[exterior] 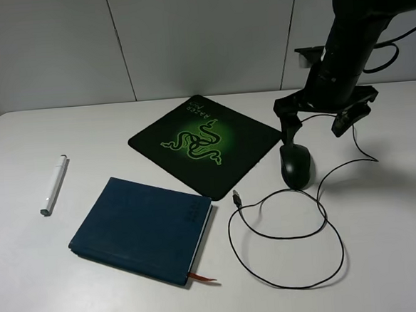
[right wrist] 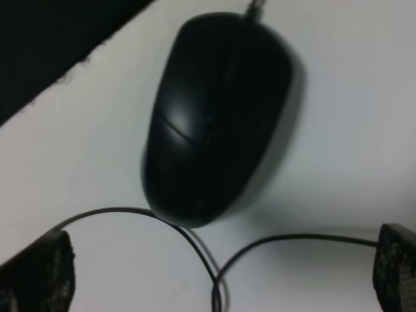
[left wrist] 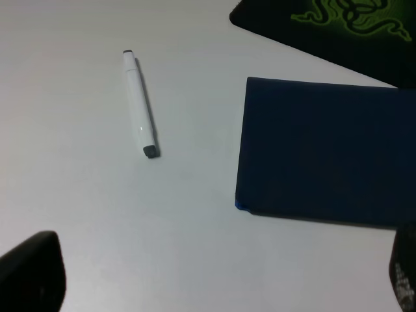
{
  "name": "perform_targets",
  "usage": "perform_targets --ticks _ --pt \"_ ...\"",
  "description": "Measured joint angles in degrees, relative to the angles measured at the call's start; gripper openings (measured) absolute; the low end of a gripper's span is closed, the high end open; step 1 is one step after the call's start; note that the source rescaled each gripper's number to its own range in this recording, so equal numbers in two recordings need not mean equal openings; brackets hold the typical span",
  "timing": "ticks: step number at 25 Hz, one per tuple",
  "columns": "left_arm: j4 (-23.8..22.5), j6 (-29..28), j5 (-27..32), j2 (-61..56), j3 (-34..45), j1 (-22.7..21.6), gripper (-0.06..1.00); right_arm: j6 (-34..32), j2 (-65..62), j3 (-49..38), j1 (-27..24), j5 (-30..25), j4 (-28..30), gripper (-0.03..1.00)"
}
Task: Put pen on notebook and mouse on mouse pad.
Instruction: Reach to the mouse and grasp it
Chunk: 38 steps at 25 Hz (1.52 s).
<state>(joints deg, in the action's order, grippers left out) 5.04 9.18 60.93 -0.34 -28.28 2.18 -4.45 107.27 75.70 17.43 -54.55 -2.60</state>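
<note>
Under me I see a smooth white matte worktop (exterior: 393, 257). Behind its far edge rises a pale grey wall of flat panels (exterior: 199, 35), which thin dark seams (exterior: 119, 44) divide.

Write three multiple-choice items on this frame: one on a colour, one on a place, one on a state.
1. What colour is the notebook cover?
A) red
B) teal-blue
C) white

2. Where does the mouse lie?
A) on the table beside the pad
B) on the pad
C) on the notebook

3. How is the right end effector?
A) shut on the mouse
B) shut, empty
C) open, empty

Answers:
1 B: the high view shows a teal-blue cover.
2 A: the mouse sits on bare table just off the pad's right corner.
3 C: the right wrist view shows its fingers wide apart, gripping nothing.
</note>
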Motion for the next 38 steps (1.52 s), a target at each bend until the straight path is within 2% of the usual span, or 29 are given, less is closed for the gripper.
perform_targets --ticks 25,38 --pt "0.0 0.0 0.0 0.0 0.0 0.0 1.0 -0.1 13.4 0.4 0.2 6.7 -2.0 1.0" --pt "0.0 0.0 0.0 0.0 0.0 0.0 1.0 -0.2 14.0 0.6 0.2 7.7 0.2 1.0"
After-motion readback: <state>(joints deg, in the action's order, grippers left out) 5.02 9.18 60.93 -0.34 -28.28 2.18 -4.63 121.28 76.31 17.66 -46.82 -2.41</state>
